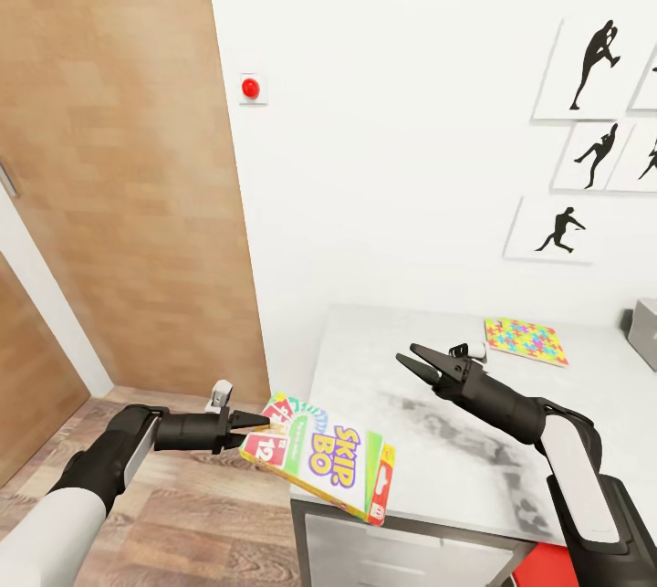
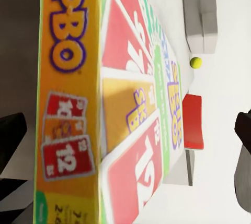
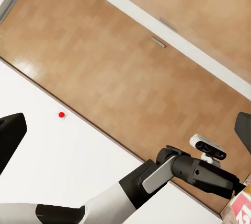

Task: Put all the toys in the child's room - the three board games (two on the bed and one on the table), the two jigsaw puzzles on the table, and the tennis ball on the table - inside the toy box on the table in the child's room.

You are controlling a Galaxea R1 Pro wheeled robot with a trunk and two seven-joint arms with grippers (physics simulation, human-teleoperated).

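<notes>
Two black grippers show in the head view over a pale grey tabletop (image 1: 401,368) standing against a white wall. The left gripper's open fingers stand around the end of a colourful Skip-Bo board game box (image 1: 324,459), which rests on the tabletop's near left corner, tilted, with its far end hanging over the table's front edge. The left wrist view has the box's orange side and its red number cards close up between the dark fingers (image 2: 243,151); past it lie a small yellow-green tennis ball (image 2: 195,62) and a grey box-shaped thing (image 2: 201,15) on the white surface. The right gripper (image 1: 422,365) hovers above the middle of the tabletop with its jaws spread and nothing between them. A flat multicoloured jigsaw puzzle (image 1: 525,340) lies near the back edge, toward the right. The right wrist view looks across at the left arm (image 3: 178,174), a wooden door (image 3: 130,67) and a red wall button (image 3: 61,114).
</notes>
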